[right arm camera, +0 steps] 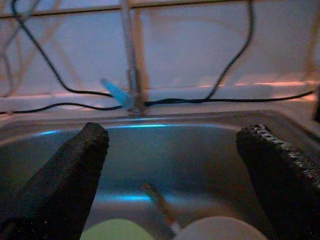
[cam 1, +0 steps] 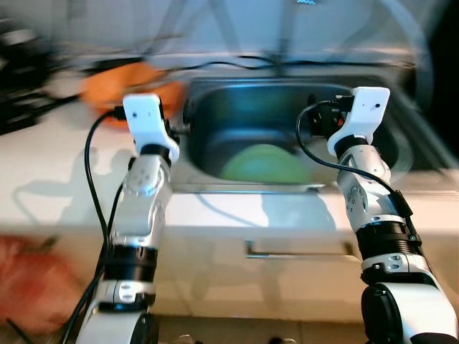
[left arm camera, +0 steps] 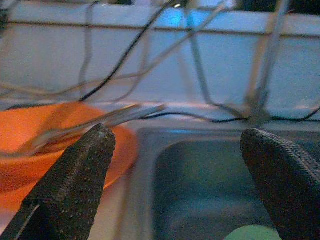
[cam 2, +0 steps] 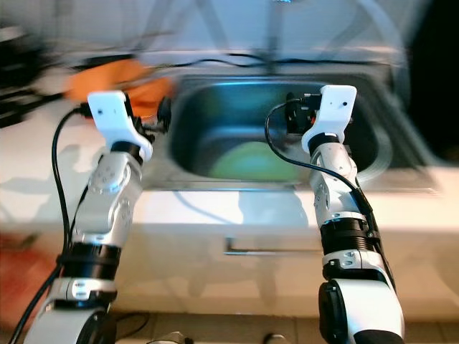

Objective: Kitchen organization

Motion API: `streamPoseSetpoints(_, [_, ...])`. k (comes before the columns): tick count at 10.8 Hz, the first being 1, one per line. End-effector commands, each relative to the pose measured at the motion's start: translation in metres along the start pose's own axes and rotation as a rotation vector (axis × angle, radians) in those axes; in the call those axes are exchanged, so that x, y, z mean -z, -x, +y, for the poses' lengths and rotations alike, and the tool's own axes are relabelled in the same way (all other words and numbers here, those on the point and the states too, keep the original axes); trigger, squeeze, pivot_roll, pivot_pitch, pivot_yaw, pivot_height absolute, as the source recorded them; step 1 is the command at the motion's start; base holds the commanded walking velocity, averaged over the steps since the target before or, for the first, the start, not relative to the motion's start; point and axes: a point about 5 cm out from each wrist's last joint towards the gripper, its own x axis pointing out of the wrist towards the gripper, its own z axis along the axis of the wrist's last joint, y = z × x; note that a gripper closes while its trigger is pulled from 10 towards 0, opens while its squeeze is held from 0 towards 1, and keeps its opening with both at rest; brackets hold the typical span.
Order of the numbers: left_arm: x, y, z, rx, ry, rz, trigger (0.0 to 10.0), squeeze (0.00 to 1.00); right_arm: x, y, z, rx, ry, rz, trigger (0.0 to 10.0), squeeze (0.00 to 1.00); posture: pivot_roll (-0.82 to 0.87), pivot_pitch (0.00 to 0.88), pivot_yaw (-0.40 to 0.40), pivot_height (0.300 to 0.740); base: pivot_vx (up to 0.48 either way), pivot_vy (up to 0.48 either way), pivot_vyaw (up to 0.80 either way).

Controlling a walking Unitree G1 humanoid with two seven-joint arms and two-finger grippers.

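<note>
A: Where are you in the tidying?

B: You're at the steel sink [cam 1: 215, 154], both arms raised, nothing held. A green plate [cam 1: 262, 163] lies in its basin.

A: And the grippers?

B: Left gripper [left arm camera: 175, 165] and right gripper [right arm camera: 172, 165] both gape wide. Next, pick a target; the orange bowl [left arm camera: 30, 145] holding utensils sits just beside the sink, and cables cross behind.
</note>
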Motion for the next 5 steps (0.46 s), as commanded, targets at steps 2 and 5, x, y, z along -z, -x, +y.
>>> streamPoseSetpoints(2, [-0.0043, -0.0034, 0.0091, -0.032, 0.008, -0.001, 10.0, 0.0, -0.0159, -0.004, 0.0093, -0.036, -0.012, -0.057, 10.0, 0.82, 0.15, 0.0, 0.053, 0.74, 0.0, 0.0, 0.0])
streamPoseSetpoints(5, [-0.0054, -0.0061, 0.0102, -0.029, 0.007, 0.007, 10.0, 0.0, -0.0164, -0.0042, 0.0112, -0.043, -0.013, -0.057, 10.0, 0.8, 0.15, 0.0, 0.056, 0.74, 0.0, 0.24, 0.0])
